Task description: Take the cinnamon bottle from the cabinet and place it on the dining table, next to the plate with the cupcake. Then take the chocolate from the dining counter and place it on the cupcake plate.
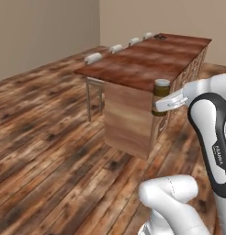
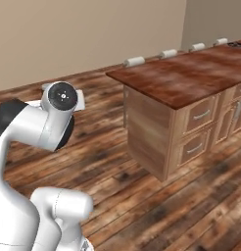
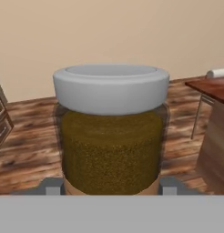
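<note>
One cinnamon bottle (image 1: 161, 94) — a single jar with one lid. One table (image 1: 147, 59) with a dark reddish-brown top. Four white stool seats (image 1: 93, 58) line its far side. In the right base view, two drawers (image 2: 201, 115) show on the table's base — one above the other.

I see even, soft rendered light, faint shadows under the bench (image 1: 147, 64), mild gloss there, and slightly blurry low-resolution pictures.
</note>
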